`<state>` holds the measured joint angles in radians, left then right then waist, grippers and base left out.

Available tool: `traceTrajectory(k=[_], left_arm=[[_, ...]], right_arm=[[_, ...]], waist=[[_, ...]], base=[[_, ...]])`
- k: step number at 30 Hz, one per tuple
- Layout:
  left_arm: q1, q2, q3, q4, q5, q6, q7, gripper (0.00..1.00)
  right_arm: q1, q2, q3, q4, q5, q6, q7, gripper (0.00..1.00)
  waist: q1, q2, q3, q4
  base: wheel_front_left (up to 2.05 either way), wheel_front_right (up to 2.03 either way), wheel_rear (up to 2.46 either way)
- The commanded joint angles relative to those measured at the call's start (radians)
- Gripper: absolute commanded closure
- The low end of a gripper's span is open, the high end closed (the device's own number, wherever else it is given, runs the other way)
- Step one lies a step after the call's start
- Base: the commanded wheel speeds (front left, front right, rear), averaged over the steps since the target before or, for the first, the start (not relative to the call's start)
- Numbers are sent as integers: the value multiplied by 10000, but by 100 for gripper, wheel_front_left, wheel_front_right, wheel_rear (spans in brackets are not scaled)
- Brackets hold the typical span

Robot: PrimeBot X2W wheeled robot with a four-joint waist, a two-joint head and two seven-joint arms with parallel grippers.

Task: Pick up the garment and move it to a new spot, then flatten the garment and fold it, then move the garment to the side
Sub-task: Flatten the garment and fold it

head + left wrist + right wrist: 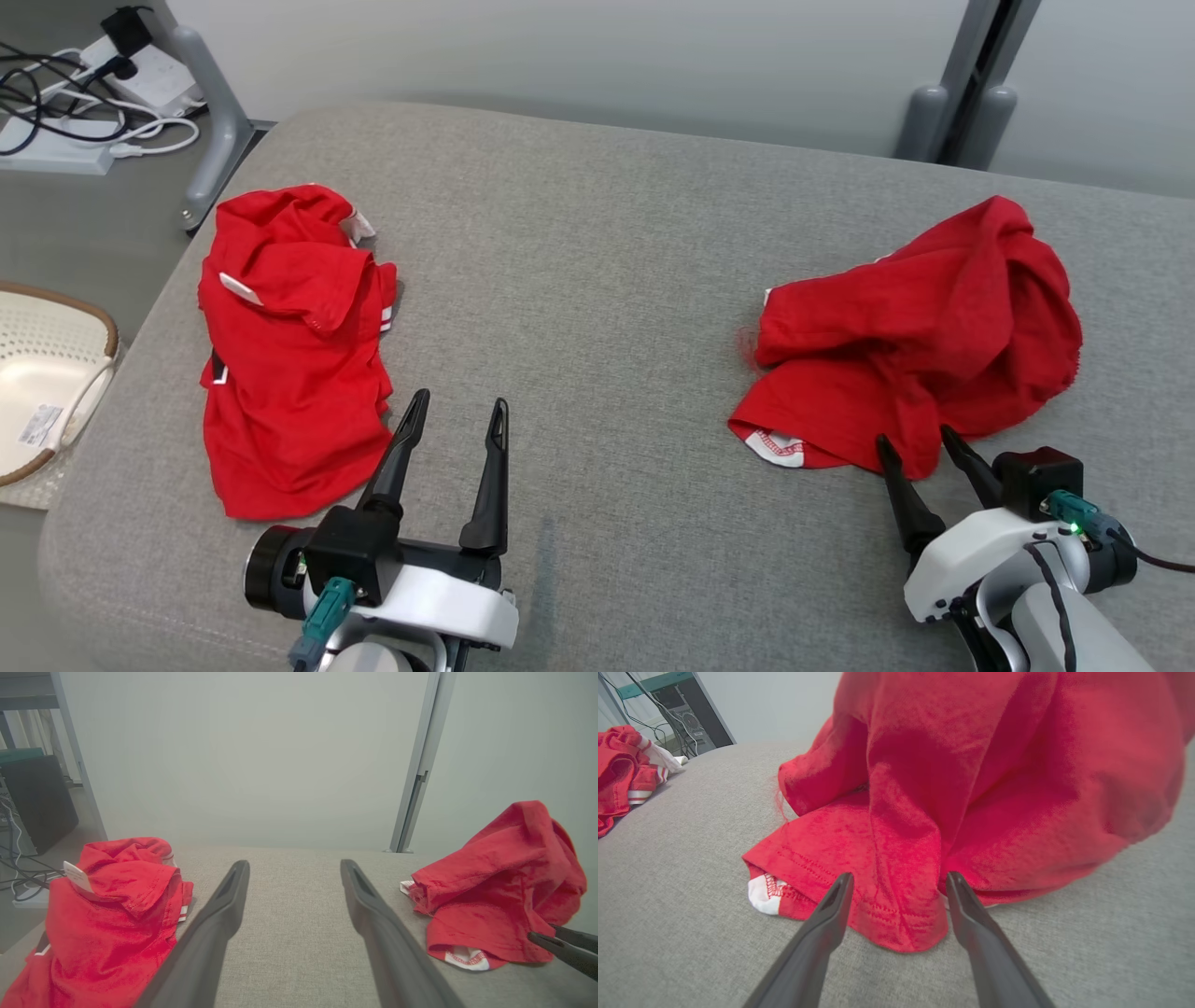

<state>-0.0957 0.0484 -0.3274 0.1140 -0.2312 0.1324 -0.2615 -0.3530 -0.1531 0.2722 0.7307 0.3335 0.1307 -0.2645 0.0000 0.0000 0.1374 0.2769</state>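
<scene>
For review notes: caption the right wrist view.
Open right gripper at the hem of a crumpled red garment on grey cushion.

Red garment (pixel 920 317) with white trim, second red garment (pixel 285 373) with white stripes, grey cushion (pixel 597 280), cream basket (pixel 56 336) rimmed brown

Wide bare strip of grey cushion (pixel 597 308) between left red garment (pixel 289 355) and right red garment (pixel 924 327).

Grey cushion (pixel 597 233), red garment (pixel 289 373) L, 2nd garment (pixel 915 345) R, R gripper (pixel 913 435) at its hem, L gripper (pixel 462 399), both fingers (pixel 492 476) apart
</scene>
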Motion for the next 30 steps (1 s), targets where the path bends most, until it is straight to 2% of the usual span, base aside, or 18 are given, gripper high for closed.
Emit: traceTrajectory(k=[1, 3, 5, 6, 12, 22, 24, 26, 30], left_arm=[[-163, 37, 7, -32, -41, 34, -27, 0], [-202, 37, -19, -42, -53, 73, -27, 0], [-224, 37, -47, -41, -54, 76, -27, 0], [-232, 37, -61, -32, -58, 74, -27, 0], [-56, 37, -67, 104, -10, 48, -27, 0], [456, 37, 281, 302, 55, -241, -27, 0], [559, 37, 341, 326, 61, -286, -27, 0], [654, 37, 390, 297, 58, -348, -27, 0], [715, 37, 441, 275, 55, -365, -27, 0]], right_arm=[[-89, -31, -45, 53, -81, 1, -23, 0], [-127, 3, -51, 219, -155, 1, -23, 0], [-225, 1, -63, 368, -158, 1, -23, 72], [-259, 17, -36, 395, -159, 1, -23, 100], [-185, 218, 318, -184, 106, 1, -23, 100], [-1395, 372, 2709, -2392, 1261, 1, -23, 100], [-1824, 428, 2702, -2923, 1474, 1, -23, 100], [-2410, 406, 2206, -3753, 1654, 1, -21, 100], [-2665, 300, 1419, -4351, 1729, 1, -23, 100]], waist=[[0, 0, 46, 76], [0, 0, 86, 162], [0, 0, 113, 237], [0, 0, 116, 277], [0, 0, -218, 436], [0, 0, -1323, 222], [0, 0, -1511, 125], [0, 0, -1631, -39], [0, 0, -1691, -213]], base=[[0, 0, 0], [0, 0, 0], [0, 0, 0], [0, 0, 0], [0, 0, 0], [0, 0, 0], [0, 0, 0], [0, 0, 0], [0, 0, 0]])
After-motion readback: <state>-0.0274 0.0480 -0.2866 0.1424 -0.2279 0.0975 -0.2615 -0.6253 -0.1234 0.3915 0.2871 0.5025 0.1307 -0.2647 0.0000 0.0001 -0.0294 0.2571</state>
